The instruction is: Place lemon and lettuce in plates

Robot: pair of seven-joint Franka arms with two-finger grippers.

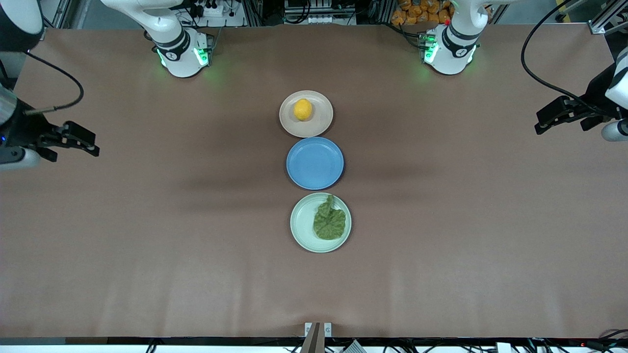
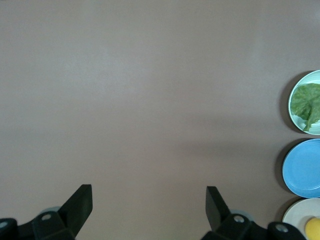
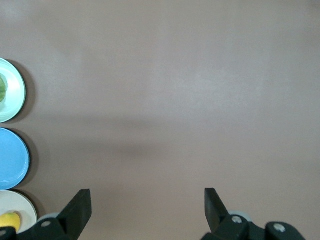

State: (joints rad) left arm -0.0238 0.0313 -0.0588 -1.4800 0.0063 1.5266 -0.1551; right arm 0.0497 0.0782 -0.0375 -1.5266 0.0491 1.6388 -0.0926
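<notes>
The yellow lemon (image 1: 302,109) lies in the beige-pink plate (image 1: 321,122), the plate farthest from the front camera. The dark green lettuce leaf (image 1: 329,223) lies in the mint green plate (image 1: 301,225), the nearest one. My left gripper (image 1: 538,123) is open and empty over bare table at the left arm's end. My right gripper (image 1: 93,144) is open and empty over the right arm's end. The left wrist view shows its open gripper (image 2: 148,200), the lettuce (image 2: 306,102) and the lemon (image 2: 312,229). The right wrist view shows its open gripper (image 3: 147,200) and the lemon (image 3: 9,220).
An empty blue plate (image 1: 315,163) sits between the two other plates, so the three form a row in the middle of the brown table. It also shows in the left wrist view (image 2: 302,167) and the right wrist view (image 3: 12,156).
</notes>
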